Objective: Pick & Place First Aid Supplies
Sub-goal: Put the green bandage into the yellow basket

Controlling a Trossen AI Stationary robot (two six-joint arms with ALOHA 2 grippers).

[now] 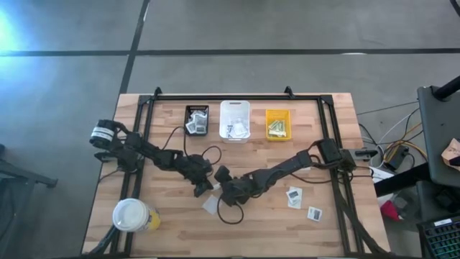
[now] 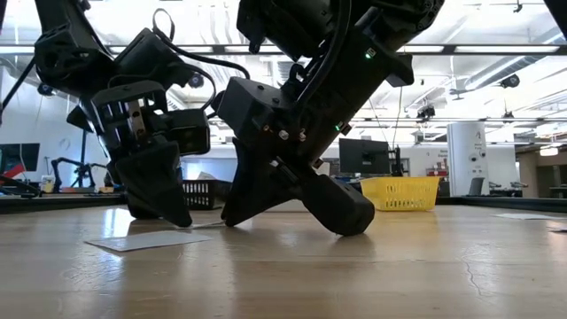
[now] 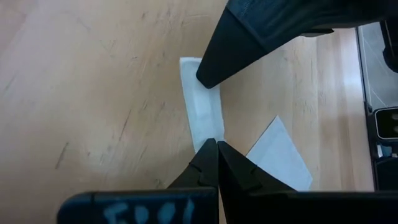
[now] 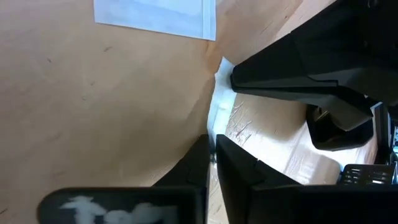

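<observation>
A narrow white strip packet (image 3: 202, 112) spans the gap between my two grippers near the table's middle. My left gripper (image 3: 216, 148) is shut on one end, and my right gripper (image 4: 211, 149) is shut on the other. In the high view the left gripper (image 1: 203, 187) and right gripper (image 1: 224, 190) stand tip to tip. A white square packet (image 1: 210, 205) lies flat on the wood just near of them, also seen as the packet (image 2: 137, 239) in the low view. Two printed packets (image 1: 295, 196) (image 1: 314, 213) lie flat at the near right. My left gripper pinches the strip's end (image 3: 208, 138) between its two fingertips, slanting down from the table's left, fingers along the strip. My right gripper pinches the opposite end (image 4: 217, 127) between its fingertips, slanting down from the right. Whether the strip is clear of the table I cannot tell.
Three small bins stand in a row at the far edge: black (image 1: 197, 120), white (image 1: 235, 121) and yellow (image 1: 278, 124), each with packets inside. A white-lidded cup (image 1: 131, 215) stands at the near left corner. A black frame rail (image 1: 237, 97) borders the table.
</observation>
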